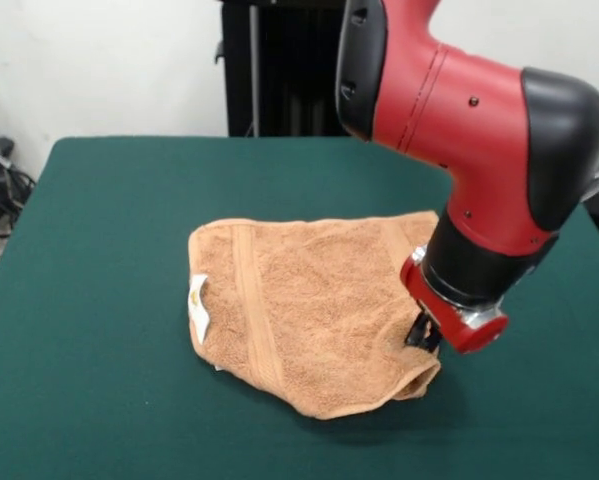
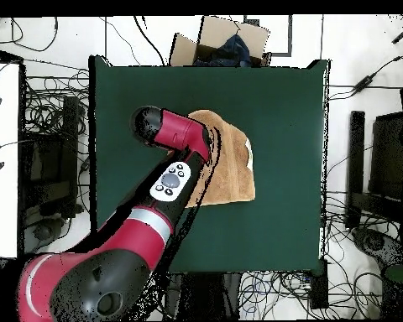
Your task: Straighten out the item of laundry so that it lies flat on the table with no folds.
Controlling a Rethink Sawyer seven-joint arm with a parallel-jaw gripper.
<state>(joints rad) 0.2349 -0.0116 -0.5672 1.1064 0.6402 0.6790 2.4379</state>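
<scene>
The item of laundry (image 1: 309,310) is a tan-orange terry towel, rumpled on the green table (image 1: 99,250), with a woven band running down its left part and a white label (image 1: 199,305) at its left edge. Its near right corner is folded over on itself. My gripper (image 1: 422,335) is pressed down at the towel's right edge, just above that folded corner; only a dark tip shows beneath the red wrist. In the overhead view the towel (image 2: 232,163) lies right of the red arm (image 2: 175,134), which hides the gripper.
A cardboard box (image 2: 222,40) with dark cloth in it stands just beyond the table's top edge in the overhead view. Cables and equipment surround the table. Green cloth stretches on all sides of the towel.
</scene>
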